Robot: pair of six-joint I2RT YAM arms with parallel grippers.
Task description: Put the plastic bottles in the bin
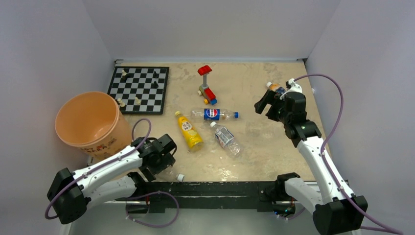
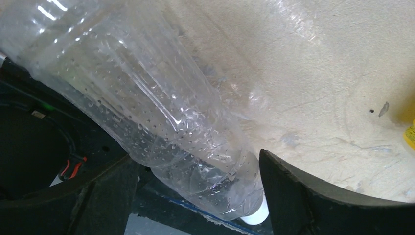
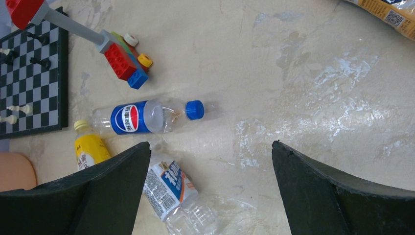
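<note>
The peach-orange bin (image 1: 73,134) stands at the near left. My left gripper (image 1: 165,164) is just right of it, low at the table's front edge. Its jaws (image 2: 198,161) are wide open around a transparent white-capped bottle (image 2: 161,112) that fills the gap and touches the right finger (image 2: 303,196). The yellow bottle (image 1: 189,131), the blue-labelled bottle (image 1: 214,114) and a second transparent bottle (image 1: 226,138) lie mid-table. My right gripper (image 1: 263,104) is open and empty (image 3: 210,147), hovering at the far right. The orange-brown bottle (image 1: 275,88) lies beside it.
A chessboard (image 1: 139,89) with several pieces lies at the back left behind the bin. A red-blue-yellow toy brick figure (image 1: 207,88) stands at the back centre. A black rail (image 1: 220,188) runs along the table's front edge. Walls enclose three sides.
</note>
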